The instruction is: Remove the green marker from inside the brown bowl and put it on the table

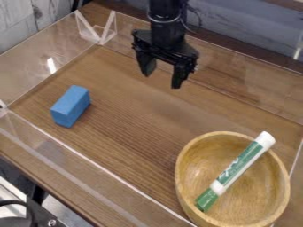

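Observation:
The green marker (235, 172) lies slanted inside the brown bowl (196, 182) at the lower right, its white butt end resting on the bowl's far rim. My black gripper (164, 73) hangs pointing down over the far middle of the table (142, 124), well up and left of the bowl. Its fingers stand open with nothing between them.
A blue rectangular block (71, 105) lies on the left of the tabletop. Low clear acrylic walls (59, 146) border the table on the left, front and back.

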You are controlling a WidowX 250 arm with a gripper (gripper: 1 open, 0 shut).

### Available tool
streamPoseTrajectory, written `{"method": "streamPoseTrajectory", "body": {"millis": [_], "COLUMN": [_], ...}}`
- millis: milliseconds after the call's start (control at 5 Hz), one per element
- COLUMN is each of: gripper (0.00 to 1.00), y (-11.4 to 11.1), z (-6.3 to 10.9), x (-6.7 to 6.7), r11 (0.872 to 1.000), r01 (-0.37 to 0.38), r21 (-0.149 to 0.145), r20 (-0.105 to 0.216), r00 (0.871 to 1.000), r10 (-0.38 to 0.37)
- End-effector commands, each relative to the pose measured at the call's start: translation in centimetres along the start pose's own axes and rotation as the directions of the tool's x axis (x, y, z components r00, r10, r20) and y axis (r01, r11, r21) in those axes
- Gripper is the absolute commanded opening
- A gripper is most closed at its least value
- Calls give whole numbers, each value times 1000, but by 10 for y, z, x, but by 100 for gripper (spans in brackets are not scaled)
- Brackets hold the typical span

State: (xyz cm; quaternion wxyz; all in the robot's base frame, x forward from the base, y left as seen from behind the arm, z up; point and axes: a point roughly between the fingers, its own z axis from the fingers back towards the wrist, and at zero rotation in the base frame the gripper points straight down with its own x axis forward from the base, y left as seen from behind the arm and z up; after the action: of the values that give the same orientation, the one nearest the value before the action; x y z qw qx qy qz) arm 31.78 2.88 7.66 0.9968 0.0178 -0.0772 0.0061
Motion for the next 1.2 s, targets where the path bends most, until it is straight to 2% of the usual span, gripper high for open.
{"method": "streamPoseTrajectory", "body": {"millis": [0,1000], "gripper": [100,100], "y": [-6,-30], "z": [6,-3], "x": [2,-18], "r11": [1000,999], "r01": [1,36], "r21": [4,2], "r20": [12,-92], "r00": [1000,995], "r10": [-1,-36]}}
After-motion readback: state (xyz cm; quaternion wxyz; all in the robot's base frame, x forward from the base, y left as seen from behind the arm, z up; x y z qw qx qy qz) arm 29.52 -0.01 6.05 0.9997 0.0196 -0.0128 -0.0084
